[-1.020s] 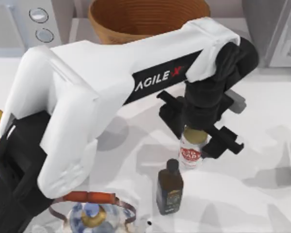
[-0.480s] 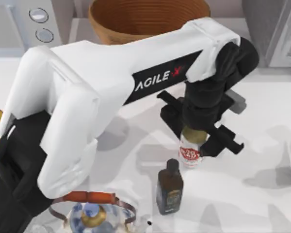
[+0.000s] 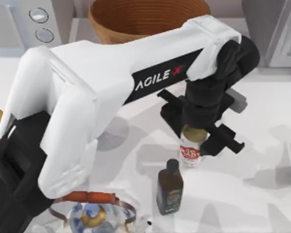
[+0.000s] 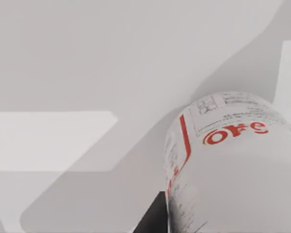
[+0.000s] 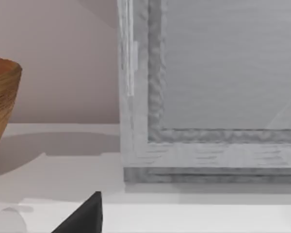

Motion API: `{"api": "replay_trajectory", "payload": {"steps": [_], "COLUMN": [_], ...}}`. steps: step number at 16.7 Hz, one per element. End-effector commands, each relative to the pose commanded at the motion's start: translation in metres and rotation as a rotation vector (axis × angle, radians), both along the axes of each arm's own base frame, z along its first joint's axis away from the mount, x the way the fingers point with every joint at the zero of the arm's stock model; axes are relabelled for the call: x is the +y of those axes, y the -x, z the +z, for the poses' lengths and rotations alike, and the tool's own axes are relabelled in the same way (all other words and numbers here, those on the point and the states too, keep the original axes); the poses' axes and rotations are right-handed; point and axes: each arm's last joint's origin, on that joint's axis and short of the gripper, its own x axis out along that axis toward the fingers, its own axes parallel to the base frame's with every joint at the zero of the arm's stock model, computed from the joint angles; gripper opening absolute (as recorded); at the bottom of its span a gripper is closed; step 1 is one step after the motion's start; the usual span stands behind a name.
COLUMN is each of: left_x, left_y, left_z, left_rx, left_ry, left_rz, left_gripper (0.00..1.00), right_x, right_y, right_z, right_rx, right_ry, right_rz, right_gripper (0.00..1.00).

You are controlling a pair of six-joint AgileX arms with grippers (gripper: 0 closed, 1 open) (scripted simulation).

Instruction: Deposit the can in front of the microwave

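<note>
Mid-table, left pincer (image 3: 198,132) still clamping can (image 3: 190,151), barely shifted

White can (image 3: 190,153) — red label, gold lid — upright mid-table; pale microwave (image 3: 24,22) at far-left back.

Left arm (image 3: 82,102): bulky white shell links with rounded corners, one long white forearm segment carrying a black slanted panel (image 3: 167,77) lettered "AGILE" in white plus a red "X". Black housing sat at the arm's 8 o'clock end, matte and angular. At the 3 o'clock end a black rounded wrist block joined the white link. Below it hung the black left tool (image 3: 200,130), blocky, with flat ribbed finger bars sticking out at 10 and 4 o'clock. In the right wrist view a black wedge-shaped piece (image 5: 85,216) showed, matte.
</note>
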Motion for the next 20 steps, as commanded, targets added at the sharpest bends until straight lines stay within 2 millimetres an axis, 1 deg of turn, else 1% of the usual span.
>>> {"api": "replay_trajectory", "payload": {"steps": [5,7,11,12,14,16,18,20], "left_x": [0.001,0.001,0.001,0.005,0.024,0.055,0.097,0.148], "left_y": [-0.001,-0.001,-0.001,-0.004,-0.018,-0.04,-0.065,-0.089], "left_z": [0.032,0.035,0.035,0.037,0.046,0.059,0.074,0.09], "left_rx": [0.0,0.002,0.002,0.002,0.001,-0.003,-0.016,-0.042], "left_ry": [0.001,0.001,0.0,0.001,0.005,0.015,0.033,0.058], "left_rz": [0.005,0.006,0.004,0.009,0.034,0.077,0.134,0.203], "left_gripper": [0.0,0.0,0.0,0.0,0.0,0.0,0.0,0.0], "right_x": [0.0,0.0,0.0,0.0,0.0,0.0,0.0,0.0], "right_y": [0.0,0.0,0.0,0.0,0.0,0.0,0.0,0.0], "right_z": [0.0,0.0,0.0,0.0,0.0,0.0,0.0,0.0], "right_rx": [0.0,0.0,0.0,0.0,0.0,0.0,0.0,0.0], "right_ry": [0.0,0.0,0.0,0.0,0.0,0.0,0.0,0.0], "right_rz": [0.0,0.0,0.0,0.0,0.0,0.0,0.0,0.0], "right_gripper": [1.0,1.0,1.0,1.0,1.0,1.0,1.0,1.0]}}
